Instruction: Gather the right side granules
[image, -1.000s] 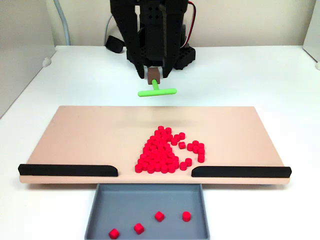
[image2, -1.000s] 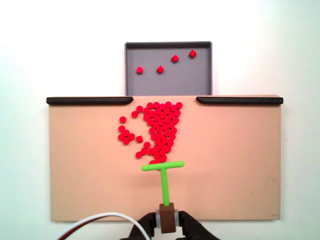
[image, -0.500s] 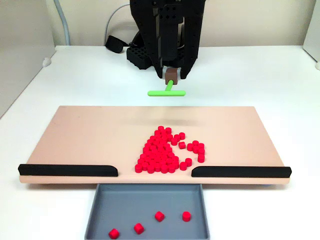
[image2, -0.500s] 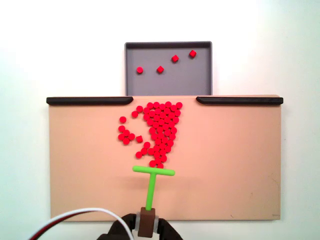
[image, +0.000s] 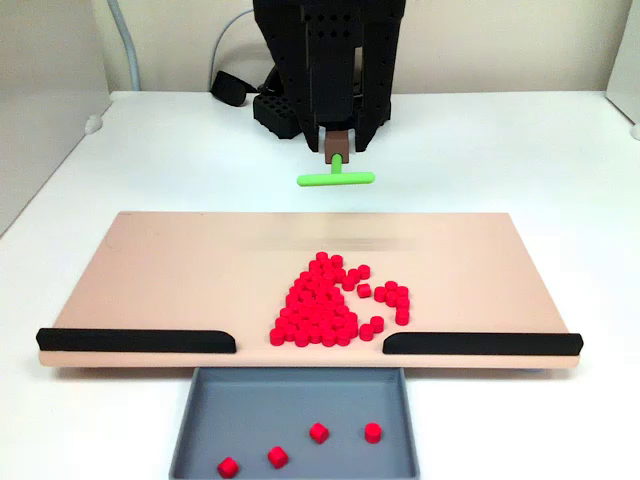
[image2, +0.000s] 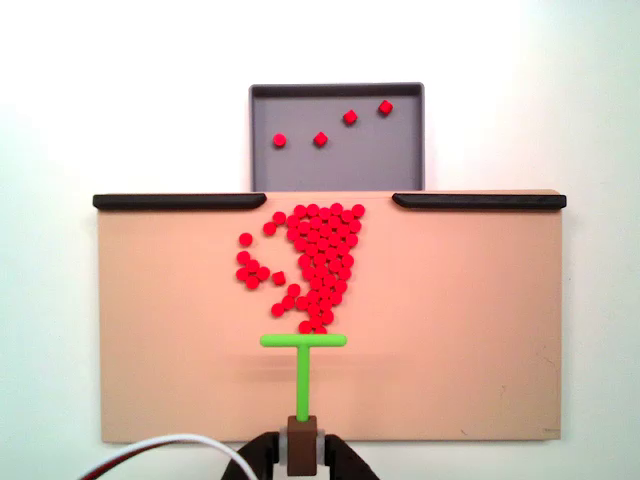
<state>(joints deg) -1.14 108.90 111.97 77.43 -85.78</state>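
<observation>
Your tool (image2: 302, 452) is clamped on the green T-shaped stick (image2: 303, 352); the granules (image: 325, 302) sit mid-board by the gap; light, loose, they'll scatter; push them, don't pinch.

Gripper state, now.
Gripper: shut on the green T-shaped tool, held by its brown handle end, crossbar just short of the granules.

- A white table (image: 120, 160) fills the scene in both fixed views, evenly lit, with only soft shadows
- A pale wall (image: 500, 45) rises behind the table's far edge
- A grey panel (image: 45, 110) stands at the left
- A light cable (image: 125, 45) hangs down the wall
</observation>
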